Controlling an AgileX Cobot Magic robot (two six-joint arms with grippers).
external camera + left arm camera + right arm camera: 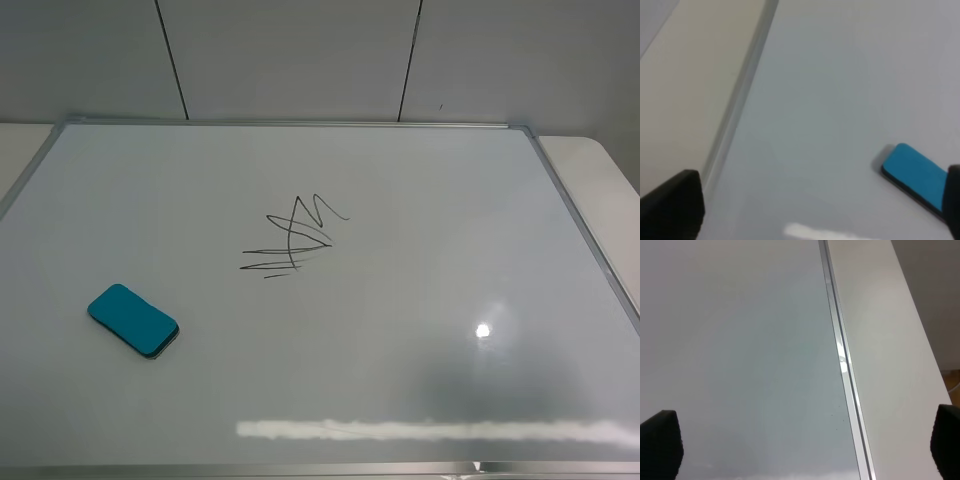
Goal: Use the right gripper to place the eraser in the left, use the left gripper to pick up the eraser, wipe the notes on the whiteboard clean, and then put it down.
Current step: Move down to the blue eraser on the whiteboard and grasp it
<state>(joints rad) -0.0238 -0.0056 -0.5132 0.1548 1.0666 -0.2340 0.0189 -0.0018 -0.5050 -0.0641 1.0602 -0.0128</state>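
Note:
The teal-blue eraser (133, 320) lies flat on the whiteboard (450, 250) near its front left. It also shows in the left wrist view (915, 172). The notes (295, 238), a black zigzag scribble, sit at the board's middle. Neither gripper shows in the exterior high view. My left gripper (812, 210) is open and empty above the board's left part, with the eraser beside one fingertip (670, 205) pair's far side. My right gripper (804, 445) is open and empty above the board's right edge.
The board's thin silver frame (842, 365) runs along the right side, with pale tabletop (885, 340) beyond it. The left frame (735, 115) and tabletop (690, 90) show in the left wrist view. A panelled wall (300, 50) stands behind the board.

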